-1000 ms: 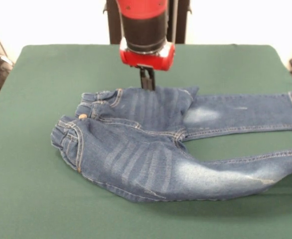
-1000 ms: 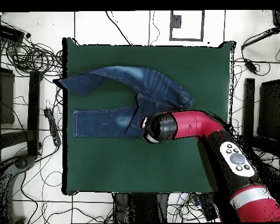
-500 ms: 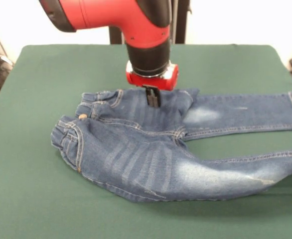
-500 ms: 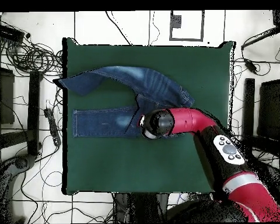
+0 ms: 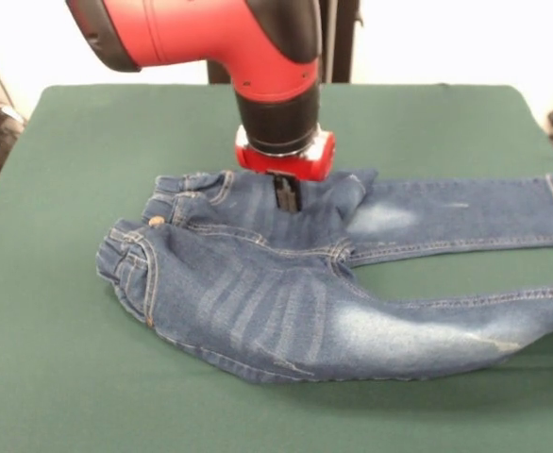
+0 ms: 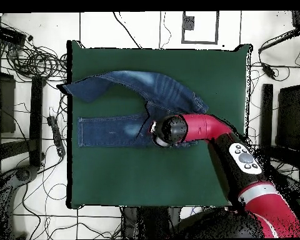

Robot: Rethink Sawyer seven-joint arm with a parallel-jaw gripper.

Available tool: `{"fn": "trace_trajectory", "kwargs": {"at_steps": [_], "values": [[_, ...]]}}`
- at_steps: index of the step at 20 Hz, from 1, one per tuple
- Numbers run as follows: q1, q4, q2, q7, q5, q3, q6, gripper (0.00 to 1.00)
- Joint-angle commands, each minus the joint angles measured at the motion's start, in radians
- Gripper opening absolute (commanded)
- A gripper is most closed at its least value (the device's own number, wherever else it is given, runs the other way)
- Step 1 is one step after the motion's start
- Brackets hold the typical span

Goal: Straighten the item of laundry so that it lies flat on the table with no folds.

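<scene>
The jeans [image 5: 286, 283] lie on the green surface [image 5: 59, 377], and everything here is placed from them. They are not flat: in the front view the two waistband halves are splayed apart, one bunched elastic edge with a brass button [image 5: 156, 221] sitting just behind the other, and the seat and hip stand up in soft rounded folds. One leg [image 5: 465, 215] runs straight out from the crotch and lies fairly smooth, with a pale faded patch near its top; the other leg [image 5: 427, 326] bends away from it, puffed and creased, with whitish wear along the thigh and knee, and a wedge of bare green shows between the two. In the overhead view the straight leg [image 6: 112, 132] stretches toward one long edge of the surface, while the other leg [image 6: 115, 84] angles off and its cuff reaches that edge. The red and black arm [image 5: 258, 47] stands directly over the waist end of the jeans, and its tool [image 5: 286, 193] is a dark narrow tip below the red collar, down at the denim just behind the crotch seam, at or very close to the cloth. The tool is closed, not spread, as the front view shows. From above, the arm's wrist [image 6: 171, 130] covers that part of the jeans.
</scene>
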State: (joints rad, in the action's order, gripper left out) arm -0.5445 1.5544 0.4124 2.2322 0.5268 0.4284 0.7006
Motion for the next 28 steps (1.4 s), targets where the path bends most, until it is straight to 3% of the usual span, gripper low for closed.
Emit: {"fn": "trace_trajectory", "kwargs": {"at_steps": [1, 8, 14, 22, 28], "values": [[0.016, -0.122, -0.067, -0.113, 0.054, -0.009, 0.008, 0.00], [-0.087, -0.018, 0.018, -0.259, 0.095, 0.008, 0.055, 0.00], [-0.137, -0.017, -0.056, -0.289, 0.140, 0.043, -0.018, 0.00], [-0.133, -0.016, -0.074, -0.271, 0.164, 0.044, -0.044, 0.00], [-0.148, 0.004, -0.017, -0.302, 0.174, 0.047, -0.020, 0.00]]}}
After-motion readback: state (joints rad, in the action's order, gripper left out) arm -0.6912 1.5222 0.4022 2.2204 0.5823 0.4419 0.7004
